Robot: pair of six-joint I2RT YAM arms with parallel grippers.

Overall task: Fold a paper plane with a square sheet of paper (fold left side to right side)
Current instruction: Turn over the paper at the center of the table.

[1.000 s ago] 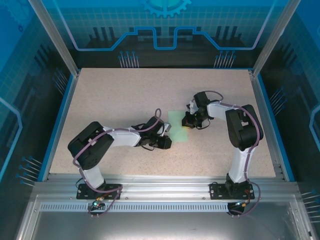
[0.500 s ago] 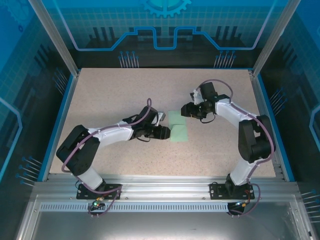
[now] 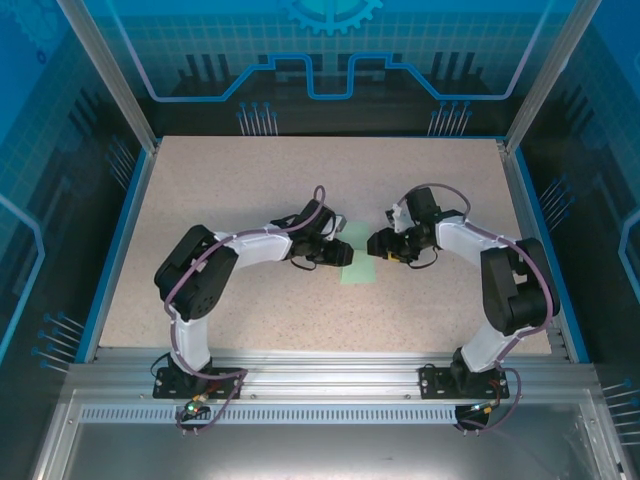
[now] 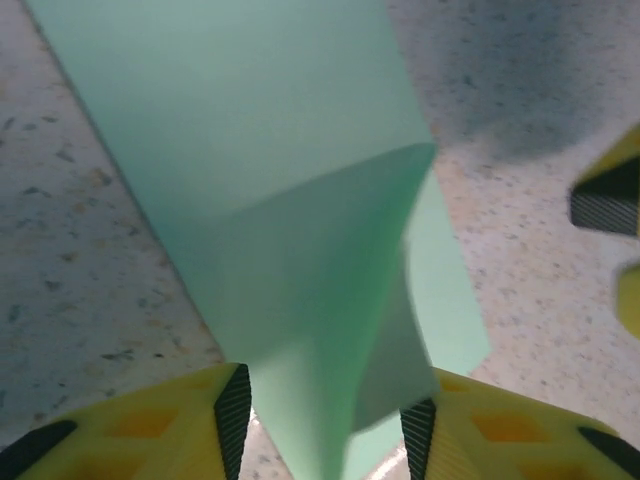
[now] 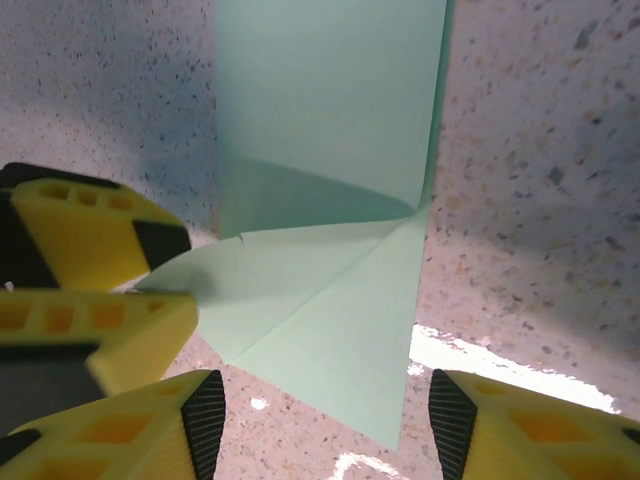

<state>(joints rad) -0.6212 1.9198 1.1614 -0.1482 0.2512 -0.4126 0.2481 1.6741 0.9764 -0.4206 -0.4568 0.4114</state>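
Moved since before: both arms have come in closer, and now they face each other over the square sheet of paper (image 3: 360,262) in the middle of the worktop (image 3: 220,190).
Paper: it is pale green and lies between the two arms. One part rests flat and a flap curls up off it (image 4: 320,260). A slanted crease shows near the corner (image 5: 340,320).
Left fingers (image 3: 343,256): they are at the left edge of the paper. In the left wrist view the lifted flap runs down between the two yellow fingers (image 4: 140,425). I cannot tell if they pinch it or just stand around it.
Right fingers (image 3: 376,243): they are apart, one on each side of the paper's near corner (image 5: 120,430). They do not touch it.
Step now, I think: bring the left side over to the right side.
How to do it well: lift the flap slowly, keep the flat part still with the other arm, line up the edges, then press along the fold. Thin paper can slip or crumple, so go gently.
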